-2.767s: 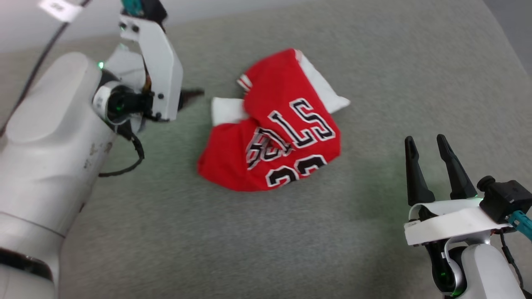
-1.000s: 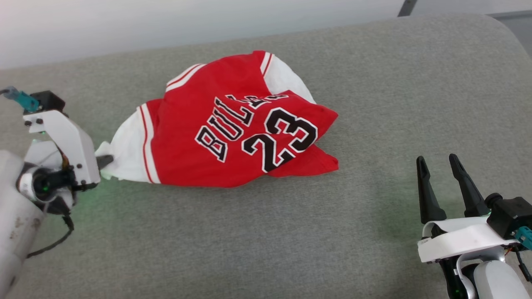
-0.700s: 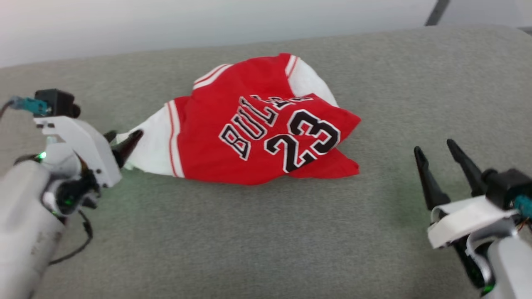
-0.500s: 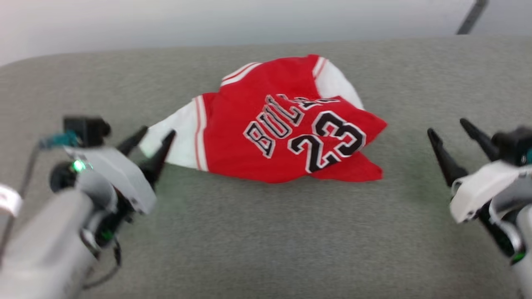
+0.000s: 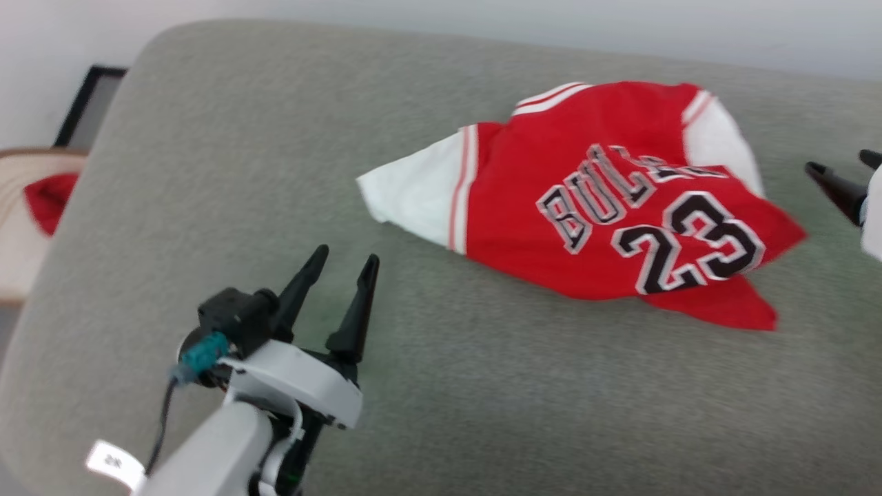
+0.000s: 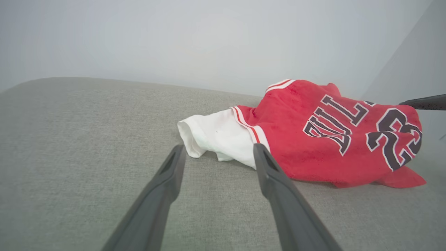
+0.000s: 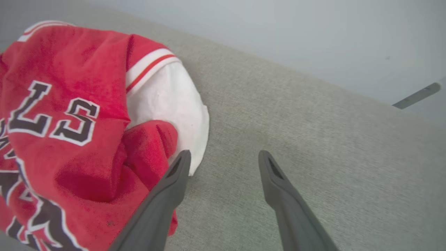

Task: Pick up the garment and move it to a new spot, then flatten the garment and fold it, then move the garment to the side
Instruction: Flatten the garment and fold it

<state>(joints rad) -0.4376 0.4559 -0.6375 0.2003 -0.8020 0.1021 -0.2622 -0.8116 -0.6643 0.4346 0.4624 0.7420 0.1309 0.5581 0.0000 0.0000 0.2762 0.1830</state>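
The garment (image 5: 606, 207), a red jersey with black "BULLS" and "23" lettering and white sleeves showing at two corners, lies crumpled on the grey cushion (image 5: 241, 151). My left gripper (image 5: 344, 256) stands open below and left of the jersey's white left corner, a short gap away, with nothing between its fingers. In the left wrist view that gripper (image 6: 218, 150) points at the garment (image 6: 331, 136). My right gripper (image 5: 844, 165) is open at the right edge, beside the jersey. In the right wrist view this gripper (image 7: 224, 157) is next to the garment (image 7: 69, 104), its left finger just by the white fold.
The cushion's rounded left corner drops off at the left. Beyond it stand a dark frame (image 5: 86, 103) against the wall and a pale object with something red (image 5: 48, 200) on it. A light wall runs behind the cushion.
My left gripper opened, let go of the jersey's white corner and drew back toward me. The head camera swung left, so the jersey now sits at the right of the head view.
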